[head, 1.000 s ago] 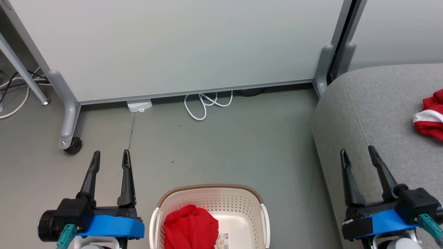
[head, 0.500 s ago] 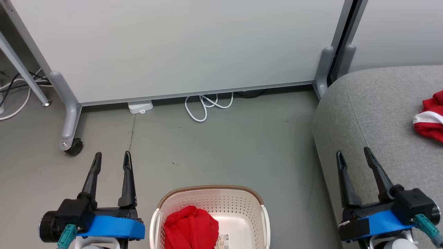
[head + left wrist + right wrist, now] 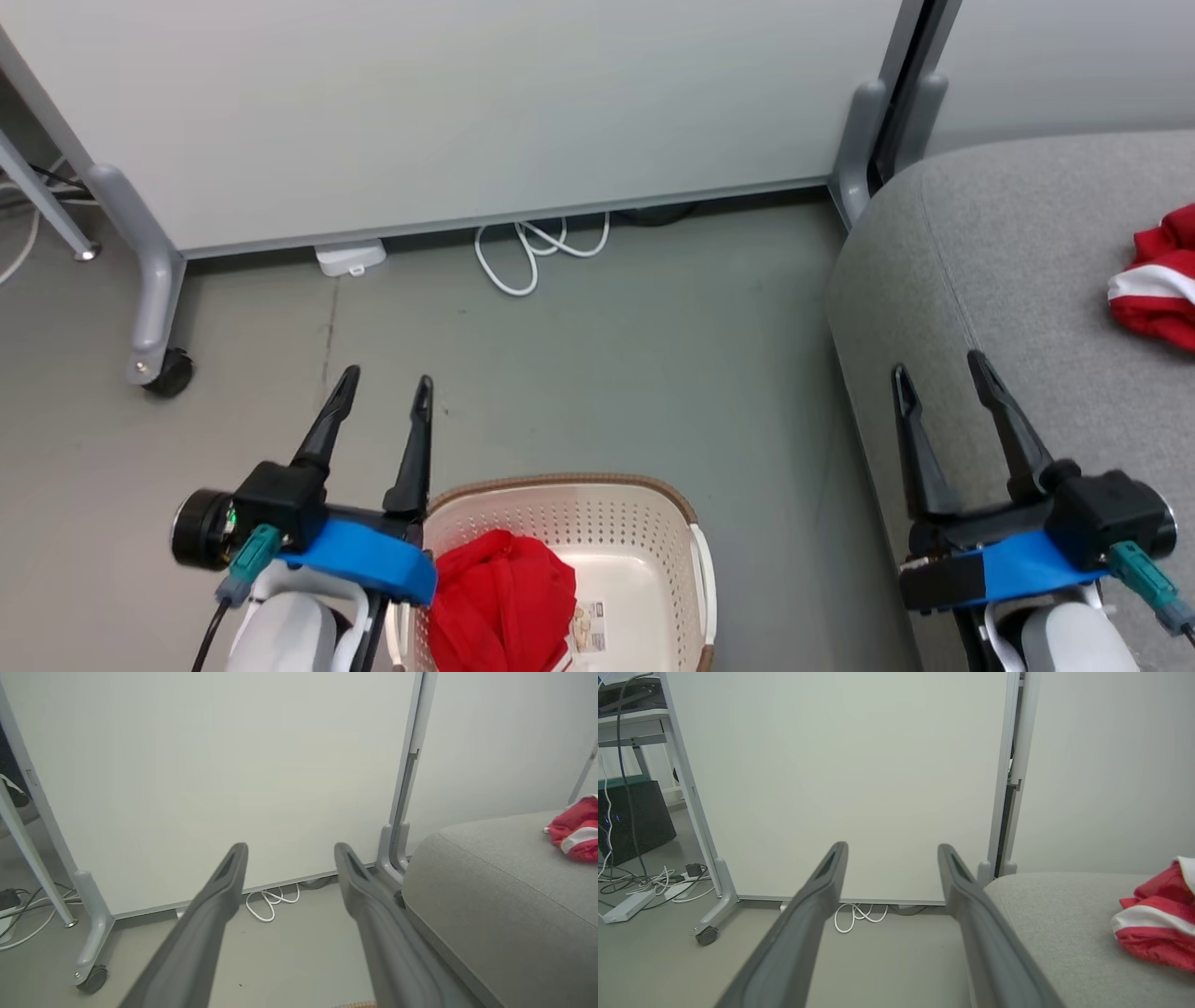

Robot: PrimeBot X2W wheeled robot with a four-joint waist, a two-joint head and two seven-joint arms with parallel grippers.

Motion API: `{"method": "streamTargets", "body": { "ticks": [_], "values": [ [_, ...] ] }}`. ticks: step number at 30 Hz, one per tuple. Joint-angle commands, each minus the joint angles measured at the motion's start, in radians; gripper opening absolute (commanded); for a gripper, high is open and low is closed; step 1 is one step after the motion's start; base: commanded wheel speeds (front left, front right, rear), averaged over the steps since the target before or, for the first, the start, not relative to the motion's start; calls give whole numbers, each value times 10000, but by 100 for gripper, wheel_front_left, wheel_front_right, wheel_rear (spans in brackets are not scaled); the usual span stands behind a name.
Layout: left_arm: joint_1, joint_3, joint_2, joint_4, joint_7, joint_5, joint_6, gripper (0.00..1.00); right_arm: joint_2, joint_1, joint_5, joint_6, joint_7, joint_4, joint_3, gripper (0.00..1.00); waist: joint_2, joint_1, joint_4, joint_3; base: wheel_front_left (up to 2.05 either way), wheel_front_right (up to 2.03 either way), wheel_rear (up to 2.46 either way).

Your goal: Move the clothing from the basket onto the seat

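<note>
Holding nothing at all, the left gripper [image 3: 387,376] hangs with its two dark fingers spread wide apart, pointing to the far side of the room. It is low over the grey floor [image 3: 607,373], just beside the left side of the basket [image 3: 560,484], and its blue band hides a bit of the basket's left edge when you look down from above. The right gripper [image 3: 938,363] is spread wide too, and it has nothing between its fingers. It hangs over the near left edge of the big grey seat [image 3: 1027,271]. The cream basket with the brown rim stands on the floor between the two grippers, much closer to the left one. A red jersey [image 3: 504,597] lies bunched up inside it, on the left side, and a small label [image 3: 588,627] shows on the bare bottom just right of the cloth. A second red jersey [image 3: 1153,285], with a white stripe, lies crumpled on the seat, far off to the right and well apart from the right gripper. On the far side, a white cord [image 3: 537,252] lies in loops at the foot of a big pale board [image 3: 467,112]. A little white box [image 3: 350,259] sits left of the cord. Further left, the board's grey leg ends in a black wheel [image 3: 170,373].
</note>
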Motion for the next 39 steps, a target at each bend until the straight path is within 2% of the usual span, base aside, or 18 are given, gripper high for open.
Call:
{"method": "streamTargets", "body": {
  "ticks": [1, 8, 20, 30, 32, 39],
  "values": [
    [-377, -216, 190, 251, -28, -130, -66, 100, 15, -251, -43, 5, -38, -91, 56, 100, 0, -1, -173, 350, 0, 0, 0],
    [-1898, -2011, 739, 2216, -28, -641, -37, 100, -41, -1161, -56, 5, -36, -420, 289, 100, 0, -1, -636, 1739, 0, 0, 0],
    [-4439, -5442, 1128, 5902, 263, -1810, -38, 100, -76, -2696, 41, 5, -36, -885, 559, 100, 0, -1, -1432, 4178, 0, 0, 0],
    [-5759, -7644, 1281, 7333, 2149, -3292, -39, 100, -40, -3446, 33, 5, -38, -1211, 660, 100, 0, -1, -1774, 5812, 0, 0, 0],
    [-6003, -7941, 1350, 7552, 2704, -3558, -39, 100, -30, -3539, -1, 5, -36, -1301, 669, 100, 0, -1, -1816, 6149, 0, 0, 0],
    [-6679, -8681, 1489, 8113, 3501, -3885, -39, 100, -12, -3809, -39, 5, -38, -1508, 652, 100, 0, -1, -1941, 6981, 0, 0, 0]
  ]
}}
